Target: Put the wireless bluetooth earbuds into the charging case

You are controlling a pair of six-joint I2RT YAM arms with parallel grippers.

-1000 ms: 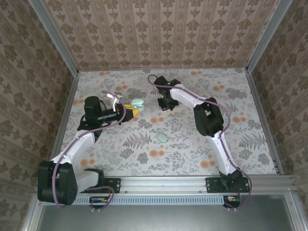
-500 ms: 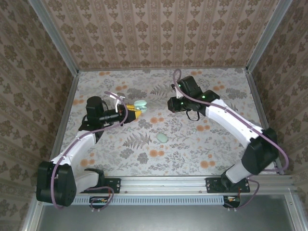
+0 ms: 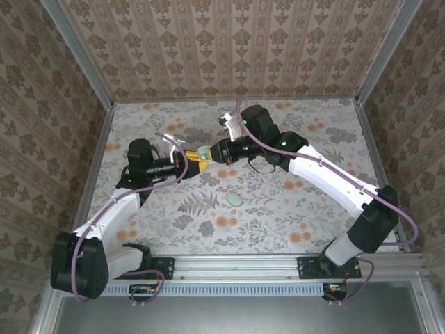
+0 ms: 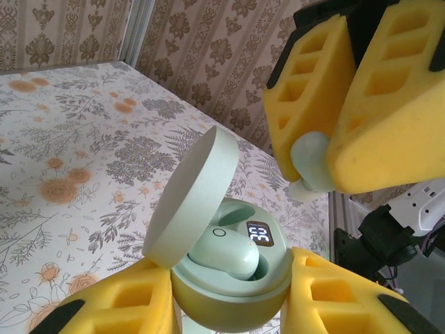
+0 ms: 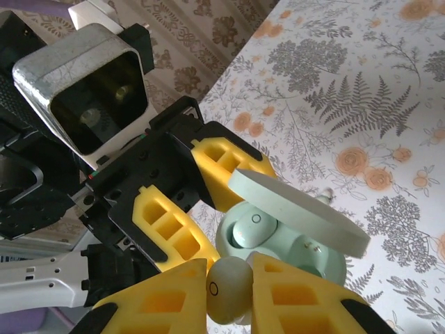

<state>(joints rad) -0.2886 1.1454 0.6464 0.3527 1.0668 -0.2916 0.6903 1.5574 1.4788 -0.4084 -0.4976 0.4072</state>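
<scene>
My left gripper [image 3: 195,160] [image 4: 229,306] is shut on the round mint-green charging case [image 3: 201,154] [image 4: 233,285] and holds it above the table. The case's lid [image 4: 188,202] [image 5: 299,209] stands open. One earbud [image 4: 224,254] [image 5: 252,228] sits in the left socket, beside a lit display [image 4: 259,232]. The other socket [image 5: 316,247] is bare. My right gripper [image 3: 217,154] [image 5: 229,296] is shut on the second earbud [image 5: 228,289] [image 4: 313,160] and holds it right at the case's open rim, a little above it.
A mint-green oval object [image 3: 235,200] lies on the flowered table [image 3: 278,216] in front of both grippers. Patterned walls close the back and both sides. The two arms meet at the middle back of the table.
My right gripper has come leftward with the earbud, from a gap away to right beside the open case. My left gripper has shifted the case slightly right.
</scene>
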